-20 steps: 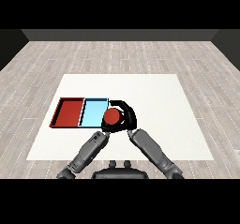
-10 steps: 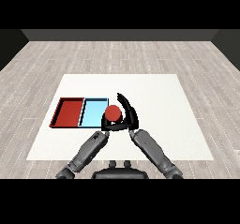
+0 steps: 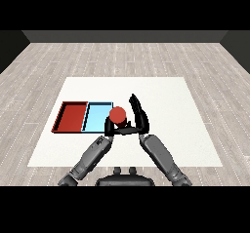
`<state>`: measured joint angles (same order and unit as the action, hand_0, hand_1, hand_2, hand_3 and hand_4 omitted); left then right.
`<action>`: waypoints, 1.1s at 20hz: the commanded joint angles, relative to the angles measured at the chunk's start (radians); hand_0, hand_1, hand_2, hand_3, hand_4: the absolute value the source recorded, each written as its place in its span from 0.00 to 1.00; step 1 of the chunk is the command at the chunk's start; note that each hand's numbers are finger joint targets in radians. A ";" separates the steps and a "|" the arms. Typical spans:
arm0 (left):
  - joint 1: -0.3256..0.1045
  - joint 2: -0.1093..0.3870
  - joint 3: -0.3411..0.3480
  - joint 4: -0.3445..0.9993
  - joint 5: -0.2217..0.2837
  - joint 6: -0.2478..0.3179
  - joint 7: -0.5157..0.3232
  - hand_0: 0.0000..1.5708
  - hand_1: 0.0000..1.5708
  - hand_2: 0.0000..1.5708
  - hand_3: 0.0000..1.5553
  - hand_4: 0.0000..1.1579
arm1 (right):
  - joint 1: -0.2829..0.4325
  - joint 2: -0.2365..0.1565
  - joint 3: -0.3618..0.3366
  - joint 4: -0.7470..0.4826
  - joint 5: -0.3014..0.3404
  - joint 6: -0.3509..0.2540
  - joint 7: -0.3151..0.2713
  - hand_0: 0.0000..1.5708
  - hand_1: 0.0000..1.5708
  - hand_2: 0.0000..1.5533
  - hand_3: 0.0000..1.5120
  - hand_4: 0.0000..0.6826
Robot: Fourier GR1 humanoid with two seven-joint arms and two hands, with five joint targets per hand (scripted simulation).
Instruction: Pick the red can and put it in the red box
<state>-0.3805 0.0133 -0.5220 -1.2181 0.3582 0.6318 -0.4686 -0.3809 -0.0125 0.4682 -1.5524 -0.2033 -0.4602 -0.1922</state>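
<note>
My two forearms, grey and smooth like moulded segments, are reaching in from the lower corners over the matte white worktop (image 3: pixel 171 110). My left hand (image 3: pixel 109 128) is resting just in front of the light blue tray's near right corner, black and glossy; I cannot tell how its fingers are set. My right hand (image 3: pixel 137 116) is open and drawing away to the right of the red can (image 3: pixel 117 114), thumb low beneath it and long dark fingers arching up along its right side. The can is showing me its round, flat red top, a plain cylinder sitting at the right edge of the light blue tray (image 3: pixel 96 117), overlapping the middle of that edge; whether it is touching the tray, I cannot tell. The tray is a shallow rectangle with a thin dark rim. Touching its left side is lying the red tray (image 3: pixel 72 117), same shallow shape. Beyond the worktop, pale grey wood-grain floor planks (image 3: pixel 125 56) are running back to a dark wall.
</note>
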 commanded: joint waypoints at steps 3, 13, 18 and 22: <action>-0.007 0.011 0.086 -0.002 -0.034 -0.033 0.018 1.00 1.00 0.99 0.94 0.98 | 0.139 -0.033 -0.034 -0.127 -0.005 0.083 -0.044 0.00 0.00 0.00 0.00 0.00; -0.015 0.194 0.247 -0.105 -0.020 -0.126 0.122 1.00 1.00 1.00 0.95 0.97 | 0.340 -0.185 -0.192 -0.370 -0.088 0.176 0.004 0.00 0.00 0.00 0.00 0.00; 0.026 0.297 0.259 -0.185 -0.099 -0.049 0.246 1.00 1.00 1.00 0.96 0.97 | 0.412 -0.203 -0.272 -0.307 -0.130 0.225 -0.052 0.00 0.00 0.00 0.00 0.00; 0.029 0.392 0.331 -0.083 -0.118 -0.090 0.233 1.00 1.00 1.00 0.96 0.97 | 0.501 -0.185 -0.260 -0.282 -0.128 0.262 -0.124 0.00 0.00 0.00 0.00 0.00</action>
<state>-0.3612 0.3280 -0.2284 -1.3216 0.2706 0.5501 -0.2713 0.0385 -0.2159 0.2013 -1.8644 -0.3398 -0.2260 -0.2448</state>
